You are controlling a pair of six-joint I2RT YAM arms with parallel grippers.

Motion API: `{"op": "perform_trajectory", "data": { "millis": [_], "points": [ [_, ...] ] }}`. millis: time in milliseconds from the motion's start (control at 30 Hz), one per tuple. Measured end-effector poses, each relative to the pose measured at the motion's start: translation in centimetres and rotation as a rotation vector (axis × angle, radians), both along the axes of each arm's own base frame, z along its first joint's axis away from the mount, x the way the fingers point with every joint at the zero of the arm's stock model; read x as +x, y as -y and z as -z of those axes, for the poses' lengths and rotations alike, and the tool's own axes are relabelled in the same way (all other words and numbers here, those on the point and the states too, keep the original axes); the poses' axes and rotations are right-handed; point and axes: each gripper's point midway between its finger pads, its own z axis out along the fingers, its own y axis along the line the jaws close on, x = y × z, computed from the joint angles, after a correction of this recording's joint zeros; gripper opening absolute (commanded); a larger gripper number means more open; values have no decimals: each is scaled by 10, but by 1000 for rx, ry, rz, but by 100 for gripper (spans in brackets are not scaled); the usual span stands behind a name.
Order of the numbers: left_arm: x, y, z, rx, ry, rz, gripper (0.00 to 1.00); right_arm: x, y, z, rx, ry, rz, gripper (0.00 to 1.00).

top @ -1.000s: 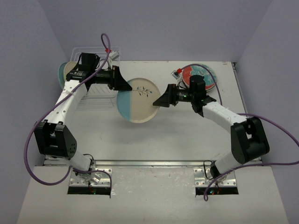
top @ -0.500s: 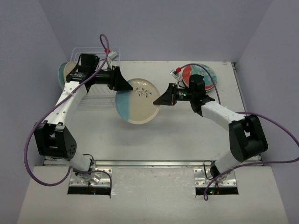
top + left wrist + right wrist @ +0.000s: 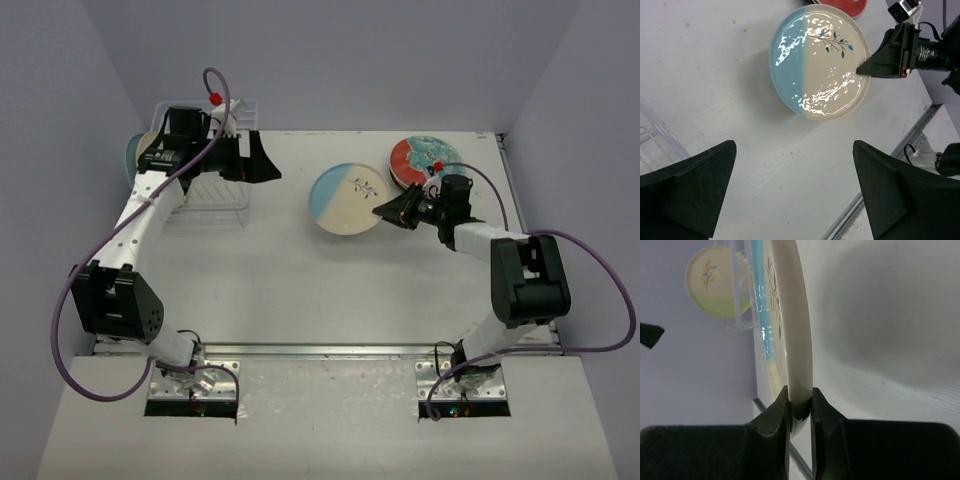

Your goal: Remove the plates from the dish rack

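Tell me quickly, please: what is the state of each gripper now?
Left gripper: open, holding nothing.
Right gripper: shut on the rim of the blue-and-cream plate.

- A white table (image 3: 300, 290) fills the middle of the scene.
- Pale lilac walls (image 3: 350, 60) stand at its far, left and right sides.
- A metal strip (image 3: 330, 350) runs along its near edge.

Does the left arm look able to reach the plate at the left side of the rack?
Probably yes. The left gripper is open and empty beside the rack, and the cream plate stands at the rack's left side, close under that arm. Nothing appears to block it.
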Motion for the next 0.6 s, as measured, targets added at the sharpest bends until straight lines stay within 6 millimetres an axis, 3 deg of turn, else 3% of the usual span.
{"op": "perform_trajectory", "data": {
  "millis": [300,500,600],
  "points": [
    [8,-18,-23,57,72,-94,100,30,28,48,-70,-127,244,0],
    [5,-23,-29,77,94,-121,100,35,33,77,-89,-216,330,0],
    [5,-25,-30,85,99,-130,100,34,30,82,-74,-244,337,0]
  ]
}}
